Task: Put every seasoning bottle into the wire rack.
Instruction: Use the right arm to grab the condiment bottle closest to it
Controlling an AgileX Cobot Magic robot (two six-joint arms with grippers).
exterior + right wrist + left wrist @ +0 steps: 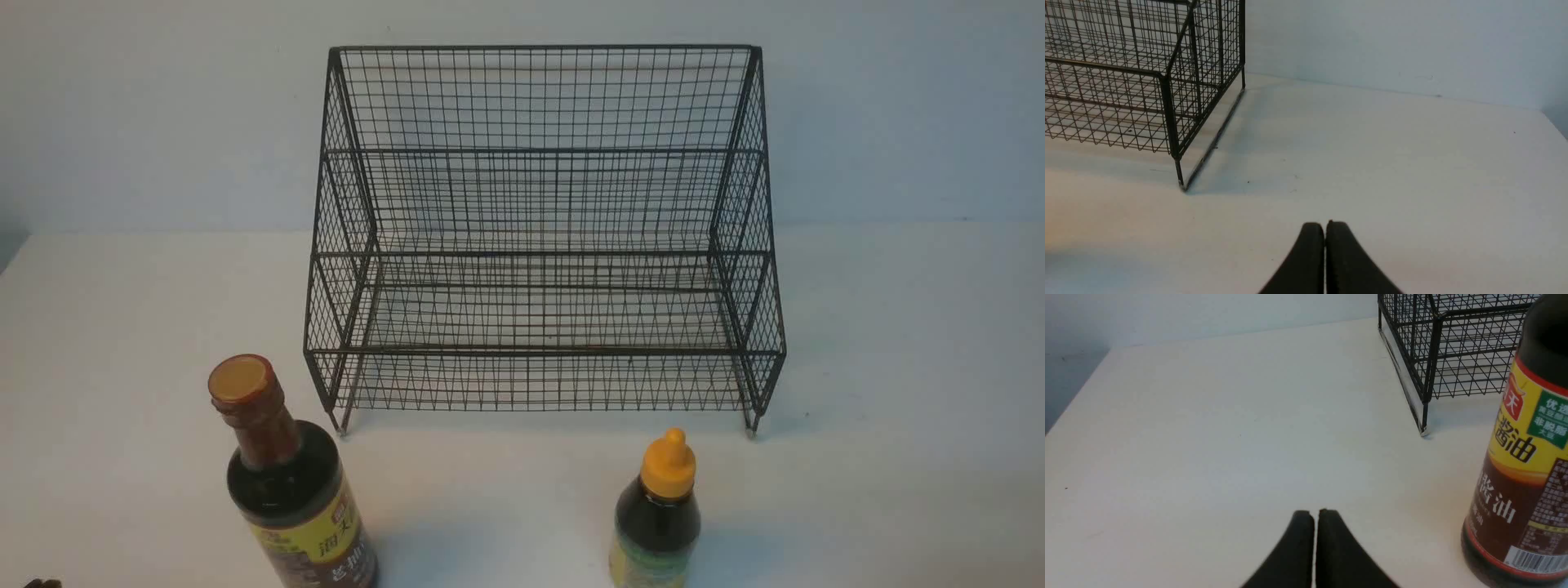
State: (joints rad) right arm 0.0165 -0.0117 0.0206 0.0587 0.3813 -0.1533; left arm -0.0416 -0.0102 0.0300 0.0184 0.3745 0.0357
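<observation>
The black wire rack [539,245] stands at the back middle of the white table, its tiers holding nothing. In front of its left corner stands the tall seasoning bottle [286,482] with an orange flat cap and a yellow label; it also fills the edge of the left wrist view [1523,465]. The shorter seasoning bottle [657,514] with an orange nozzle cap stands in front of the rack's right part. My left gripper [1314,512] is shut on nothing, low over the table beside the tall bottle. My right gripper [1325,224] is shut on nothing, with the rack's corner [1175,122] ahead of it.
The white table [898,408] runs to a pale wall behind the rack. The table's left edge [1069,404] shows in the left wrist view, and its right edge [1553,122] in the right wrist view.
</observation>
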